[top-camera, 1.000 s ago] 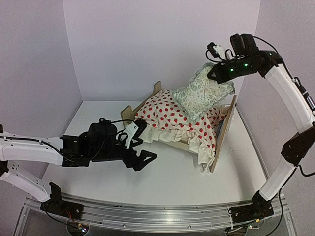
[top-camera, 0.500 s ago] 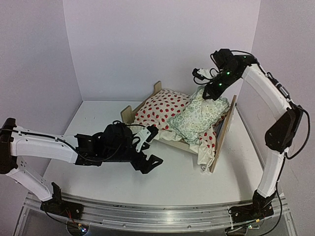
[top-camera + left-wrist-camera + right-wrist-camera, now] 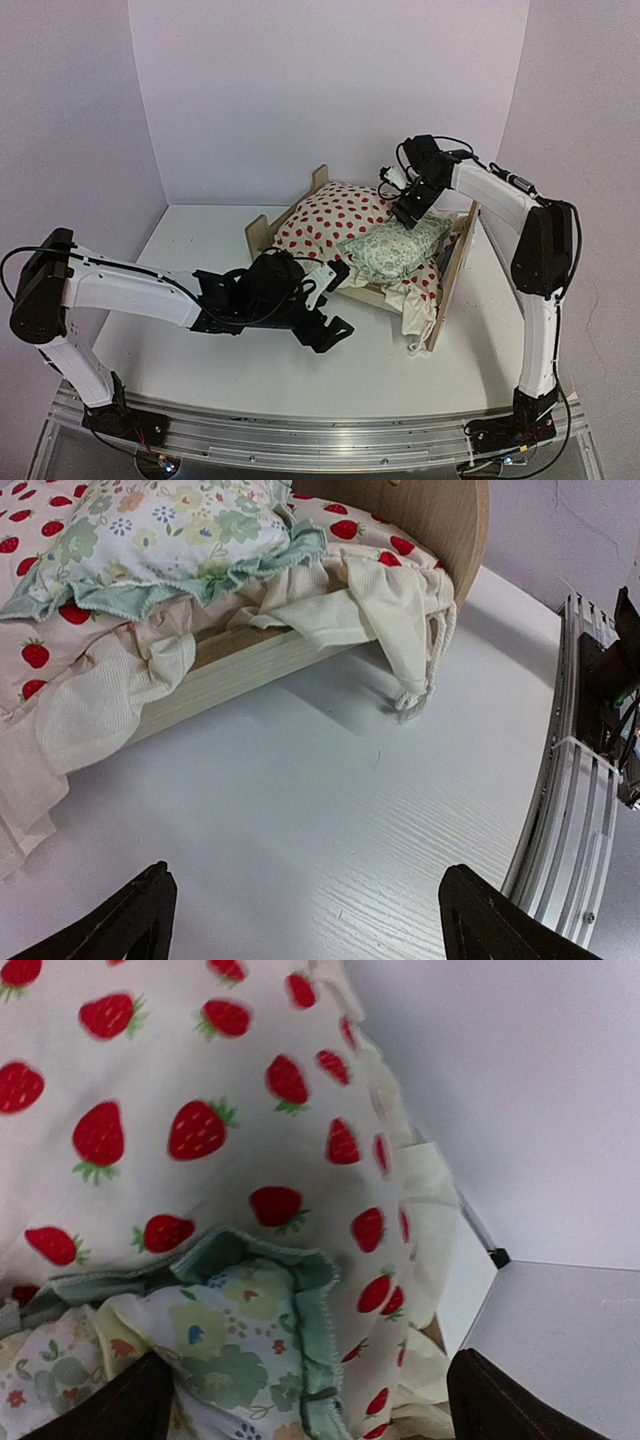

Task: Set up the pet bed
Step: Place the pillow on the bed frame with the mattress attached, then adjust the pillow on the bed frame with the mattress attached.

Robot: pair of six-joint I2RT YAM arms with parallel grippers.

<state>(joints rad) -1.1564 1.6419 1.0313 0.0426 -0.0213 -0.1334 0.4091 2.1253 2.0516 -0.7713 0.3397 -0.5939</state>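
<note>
The pet bed (image 3: 453, 272), a light-wood frame, stands mid-table with its tall headboard (image 3: 430, 510) at the right. A cream strawberry-print cushion (image 3: 335, 222) fills it and droops over the near rail (image 3: 240, 665). On the cushion's headboard end lies the green floral pillow (image 3: 395, 248). My right gripper (image 3: 405, 205) hovers just over the pillow's far edge, open; the pillow's frilled corner (image 3: 230, 1340) shows between its spread fingers (image 3: 130, 1400), and nothing is gripped. My left gripper (image 3: 325, 325) is low over the table before the bed, open and empty (image 3: 310, 920).
An aluminium rail (image 3: 320, 440) runs along the table's near edge, also visible at the right of the left wrist view as the rail (image 3: 580, 810). Lilac walls close in the back and sides. The cushion's cream frill (image 3: 410, 630) hangs down to the table (image 3: 330, 810).
My right gripper came down and left with the floral pillow, laid it on the cushion and opened off it. The left arm reached farther right along the bed's front.
</note>
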